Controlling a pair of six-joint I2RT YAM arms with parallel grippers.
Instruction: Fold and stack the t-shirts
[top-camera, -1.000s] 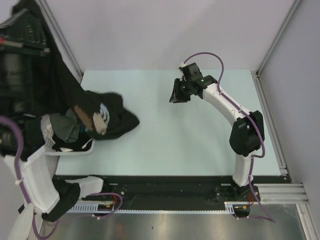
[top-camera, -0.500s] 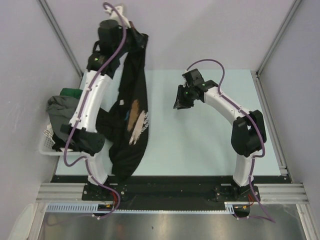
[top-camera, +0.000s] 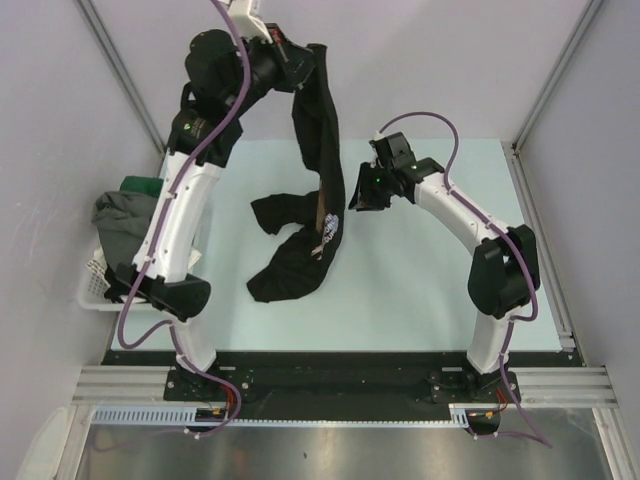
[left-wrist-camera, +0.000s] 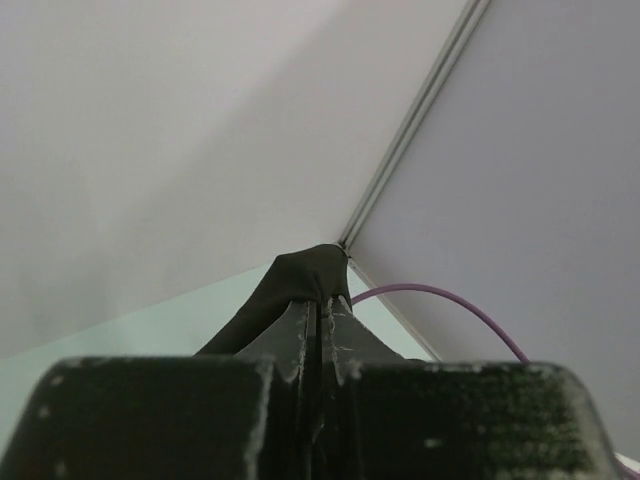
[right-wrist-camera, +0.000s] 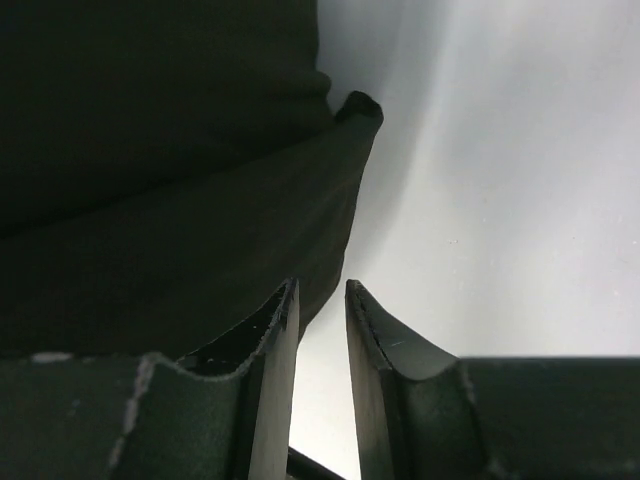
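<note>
My left end effector (top-camera: 303, 66) is clenched on a fold of the black t-shirt (top-camera: 322, 130), high above the far middle part of the bench (top-camera: 430, 290). In my left wrist view the fingers are pressed together with no gap, and a peak of black cloth (left-wrist-camera: 305, 273) stands out from between the tips of that end effector (left-wrist-camera: 318, 305).

From that grip the shirt hangs down in a long, narrow drape. Its lower part lies bunched on the bench, left of the bench's middle. One lobe spreads toward the bench's left side and another trails toward its near edge. The chest print (top-camera: 326, 230) shows as a small patch of brown and white where the hanging cloth meets the bench.

My right end effector (top-camera: 362, 197) is low over the middle of the bench, just beside the hanging cloth on its right. In my right wrist view the fingers of that end effector (right-wrist-camera: 320, 292) stand a little apart. The slot between them is bare and the pale bench surface shows through it. Dark cloth (right-wrist-camera: 150, 200) fills the left of that view, and its edge is close to the left fingertip. I cannot tell whether it touches.

A white basket (top-camera: 95, 285) sits at the bench's left edge and holds a grey t-shirt (top-camera: 120, 225) and a dark green t-shirt (top-camera: 146, 187).
</note>
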